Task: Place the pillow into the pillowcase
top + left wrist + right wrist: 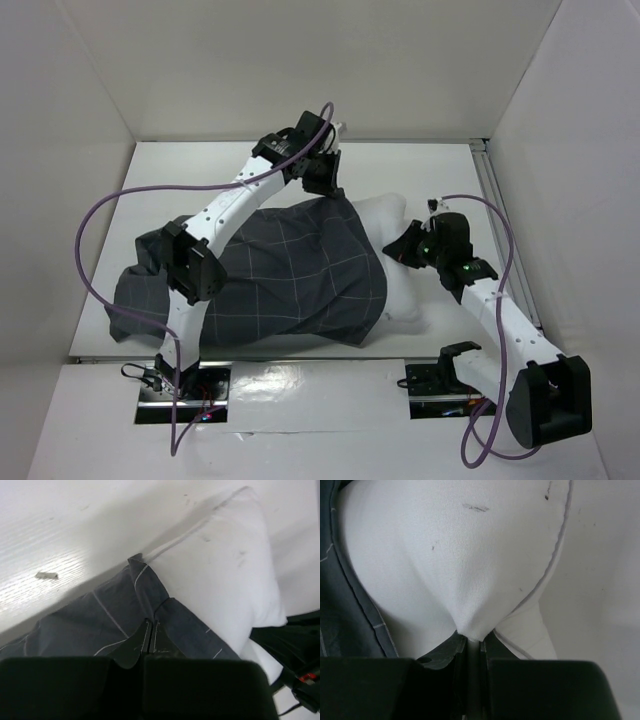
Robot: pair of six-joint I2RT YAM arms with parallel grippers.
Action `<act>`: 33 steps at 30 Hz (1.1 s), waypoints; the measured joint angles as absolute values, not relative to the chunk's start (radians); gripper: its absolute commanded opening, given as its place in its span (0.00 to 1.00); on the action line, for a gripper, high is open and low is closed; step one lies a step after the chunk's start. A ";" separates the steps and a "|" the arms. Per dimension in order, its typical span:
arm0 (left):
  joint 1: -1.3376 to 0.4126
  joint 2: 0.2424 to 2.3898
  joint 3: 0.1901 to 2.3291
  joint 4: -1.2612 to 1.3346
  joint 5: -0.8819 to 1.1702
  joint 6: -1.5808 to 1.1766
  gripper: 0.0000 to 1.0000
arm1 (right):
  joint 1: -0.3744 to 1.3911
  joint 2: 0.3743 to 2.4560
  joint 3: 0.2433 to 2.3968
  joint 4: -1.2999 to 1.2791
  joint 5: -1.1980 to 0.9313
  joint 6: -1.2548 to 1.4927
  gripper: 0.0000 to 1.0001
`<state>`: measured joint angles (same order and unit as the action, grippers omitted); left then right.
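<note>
Pillow [398, 300] is seen lying across the table [440, 165], mostly sheathed by pillowcase [290, 270] with the right end bare. Left gripper [150, 636] is closed on a fold of the pillowcase hem at the far corner. Right gripper [469, 641] is pinched onto a tuck of bare pillow fabric. Risks noted — the thin hem fold may be pulled free under tension. Only the pillow skin may be dragged, so stuffing could be bunched at the opening.

Pillowcase [290, 270]: dark charcoal grey, thin light windowpane grid.
Pillow [460, 560] beside pillowcase: plain white, few small dark specks.
Desk [200, 170]: white.
Cables [80, 245]: purple.
Left arm [228, 205], right arm [512, 322]: white links, black joints.
Left claw [150, 637], right claw [472, 645]: black.
</note>
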<state>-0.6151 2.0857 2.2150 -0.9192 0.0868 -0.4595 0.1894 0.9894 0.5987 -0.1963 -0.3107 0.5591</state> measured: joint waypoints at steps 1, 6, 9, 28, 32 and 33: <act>-0.617 2.086 2.220 -0.912 0.102 -0.454 0.00 | 0.189 0.989 0.601 -0.199 -0.310 0.559 0.00; -0.650 2.096 2.279 -0.873 0.247 -0.422 0.00 | 0.189 1.011 0.657 -0.252 -0.303 0.519 0.00; -0.681 2.138 2.392 -0.850 0.327 -0.420 0.00 | 0.186 1.028 0.714 -0.286 -0.267 0.500 0.00; -0.694 2.262 2.328 -0.413 0.622 -0.631 0.37 | 0.339 1.036 0.566 -0.006 -0.281 0.741 0.00; -0.699 2.234 2.250 -0.454 0.560 -0.621 0.79 | 0.290 1.122 0.688 -0.032 -0.287 0.698 0.00; -0.706 2.212 2.225 -0.483 0.539 -0.609 0.79 | 0.274 1.124 0.695 -0.038 -0.288 0.691 0.00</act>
